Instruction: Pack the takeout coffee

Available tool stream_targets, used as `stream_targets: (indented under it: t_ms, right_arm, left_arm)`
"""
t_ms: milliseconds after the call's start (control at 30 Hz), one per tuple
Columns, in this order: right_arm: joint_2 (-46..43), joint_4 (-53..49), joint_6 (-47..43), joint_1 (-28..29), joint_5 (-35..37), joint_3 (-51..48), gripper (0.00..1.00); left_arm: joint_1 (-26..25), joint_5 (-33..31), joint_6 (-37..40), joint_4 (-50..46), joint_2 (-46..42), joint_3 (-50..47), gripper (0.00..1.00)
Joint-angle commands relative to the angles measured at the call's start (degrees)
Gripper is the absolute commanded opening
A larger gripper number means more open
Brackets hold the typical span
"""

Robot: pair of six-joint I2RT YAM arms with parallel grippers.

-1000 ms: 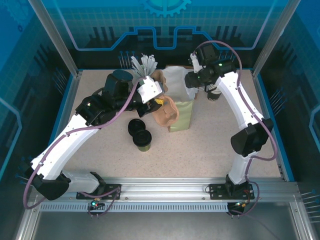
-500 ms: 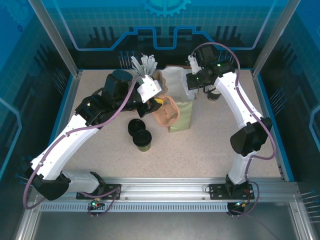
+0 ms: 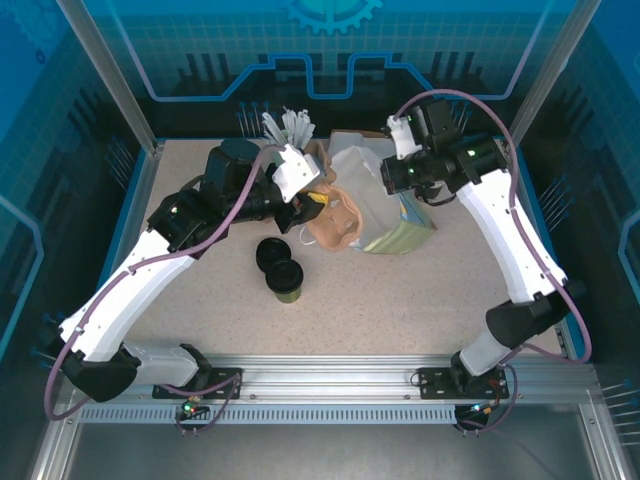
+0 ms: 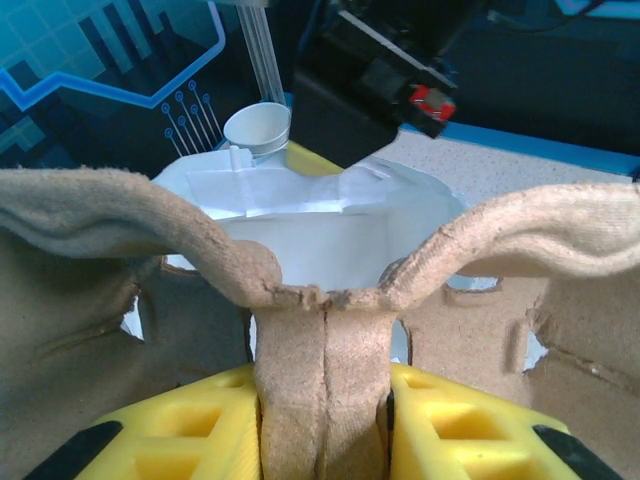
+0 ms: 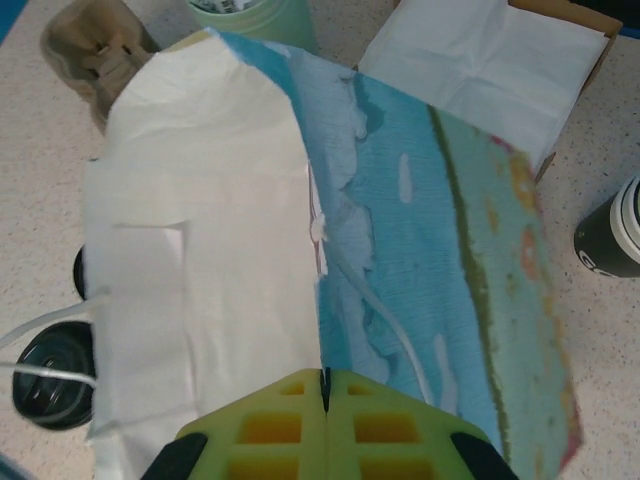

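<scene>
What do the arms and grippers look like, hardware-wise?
The left arm and right arm match: white shell links, bulky black joint housings, a purple cable looping along each. The left gripper and right gripper have black bodies and bright yellow fingers with moulded rectangular pockets and black trim at the base.

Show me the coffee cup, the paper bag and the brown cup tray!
coffee cup [image 3: 283,273], top view, on its black lid.
paper bag [image 5: 420,250], right wrist view, on its blue printed side.
cup tray [image 4: 320,370], left wrist view, on its middle ridge.
</scene>
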Motion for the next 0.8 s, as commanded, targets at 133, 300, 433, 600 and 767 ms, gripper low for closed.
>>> stream_targets:
  t_ms: [133, 300, 433, 600, 767]
  right_arm:
    - [-8.3, -2.8, 5.1, 2.9, 2.1, -6.9, 0.0]
    - [-13.2, -1.9, 8.3, 3.9, 2.4, -12.3, 0.0]
    - [-16.9, 1.7, 9.4, 3.8, -1.3, -19.1, 0.0]
    - [-18.6, 3.5, 9.5, 3.6, 0.3, -24.1, 0.0]
    - [-19.5, 5.5, 9.0, 3.5, -0.6, -25.5, 0.0]
  left_arm:
    - [0.1, 6.6, -7.1, 3.1, 1.8, 1.8, 0.31]
    - [0.0, 10.2, -8.1, 3.4, 2.7, 0.7, 0.31]
    - [-0.5, 13.9, -9.3, 3.7, 3.8, 0.0, 0.31]
    - [-1.1, 16.7, -10.7, 4.3, 4.9, -1.3, 0.31]
    - [-1.9, 18.6, -10.9, 3.7, 6.1, -1.3, 0.31]
